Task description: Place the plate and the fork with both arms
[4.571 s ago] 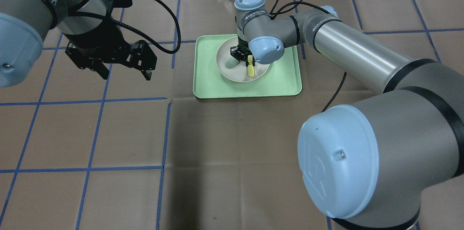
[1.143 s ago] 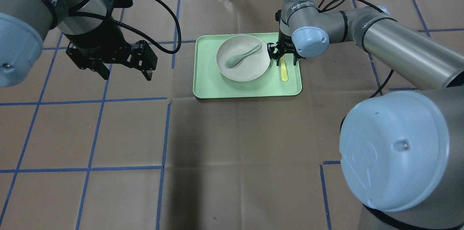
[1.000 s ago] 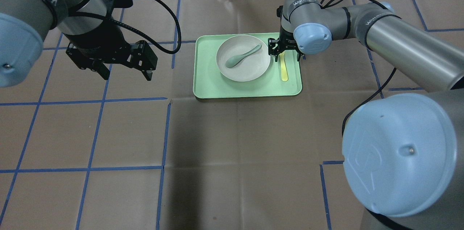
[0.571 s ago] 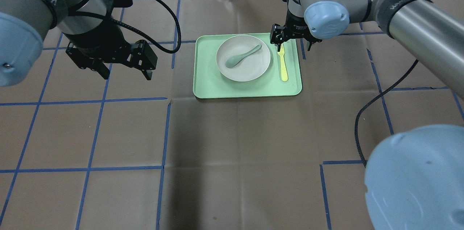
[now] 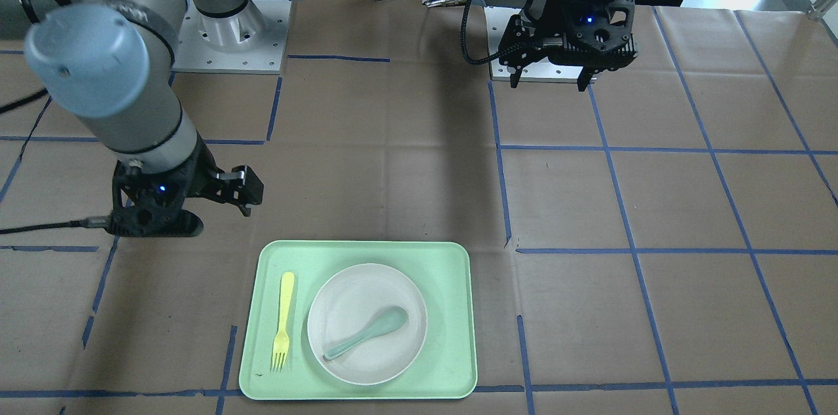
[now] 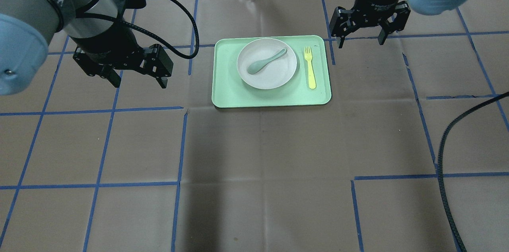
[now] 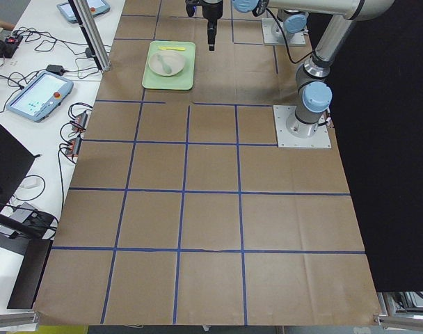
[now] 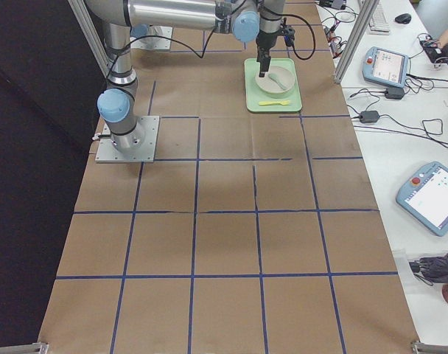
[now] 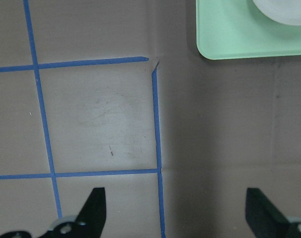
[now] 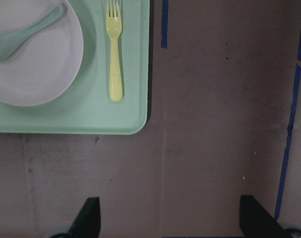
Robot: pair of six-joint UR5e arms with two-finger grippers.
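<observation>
The off-white plate (image 6: 274, 76) sits on the mint-green tray (image 6: 226, 93), with a teal spoon (image 6: 265, 61) lying in it. The yellow fork (image 6: 309, 67) lies flat on the tray just right of the plate, tines towards the far edge. My right gripper (image 6: 361, 41) is open and empty, raised beyond the tray's far right corner. My left gripper (image 6: 139, 84) is open and empty, hovering left of the tray. The right wrist view shows the fork (image 10: 114, 54), plate (image 10: 36, 74) and tray (image 10: 91, 119) from above. The left wrist view shows a tray corner (image 9: 239, 34) and the plate's edge.
Brown paper with blue tape lines covers the table (image 6: 254, 156). Cables and teach pendants (image 7: 34, 97) lie beyond the table's far edge. A black cable (image 6: 441, 156) hangs at the right.
My right gripper carried the fork from over the plate to the tray's right side, let it go, then rose and drew away to the right. The left arm has not moved.
</observation>
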